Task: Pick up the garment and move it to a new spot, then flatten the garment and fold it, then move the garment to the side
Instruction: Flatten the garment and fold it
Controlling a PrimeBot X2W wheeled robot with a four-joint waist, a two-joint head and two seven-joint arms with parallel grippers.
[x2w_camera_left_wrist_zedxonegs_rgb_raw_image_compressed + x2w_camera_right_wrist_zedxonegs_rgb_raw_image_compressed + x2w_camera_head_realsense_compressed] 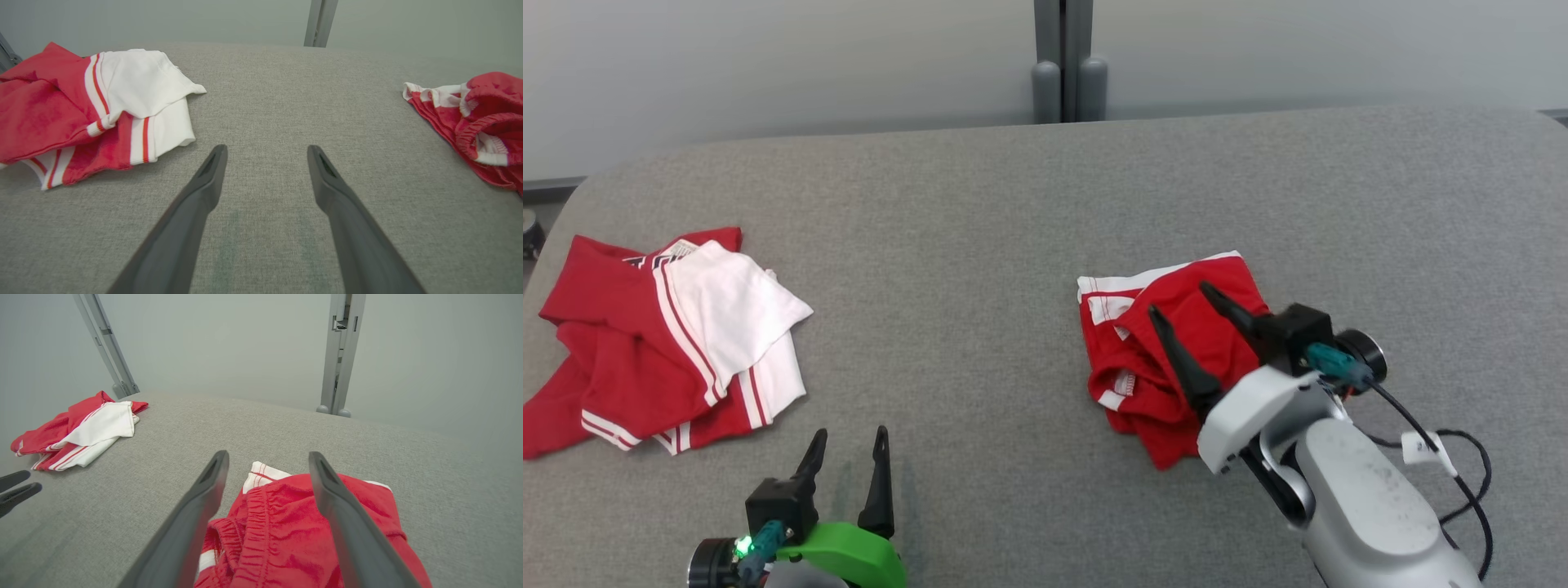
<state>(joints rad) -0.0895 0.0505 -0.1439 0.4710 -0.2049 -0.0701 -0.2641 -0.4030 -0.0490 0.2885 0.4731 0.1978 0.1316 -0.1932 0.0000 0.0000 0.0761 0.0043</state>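
A: While the right gripper [1178, 298] hangs over the crumpled red shorts with white trim [1127, 359], its two long dark fingers [1184, 367] spread wide and grasping nothing, what worries you most?

B: The bunching. The shorts lie in a heap on the right half of the grey fabric-covered counter [980, 245], with layers doubled over one another. If the fingers close on the top fold alone, I expect the rest to drag or slip free during the lift. If they bite too deep, they may catch several layers, and the cloth would land twisted and be harder to flatten.

A: And the other piece?

B: The red-and-white striped jersey [678, 335] sits well apart at the counter's left. A clash seems unlikely unless the new spot is chosen too near it. The left gripper [850, 431] waits low at the near edge, its fingers [196, 204] likewise released and empty, with bare counter between them.

A: What does each camera add?

B: The head view gives the layout: both garments, both arms and the gap between. From there I cannot tell whether the right fingertips touch the cloth. The right wrist view shows the gathered elastic waistband [255, 514] running between the fingers, far plainer than the head view does, and it looks a firm place to pinch. The left wrist view catches the shorts side-on at its right edge, where the heap's height shows.
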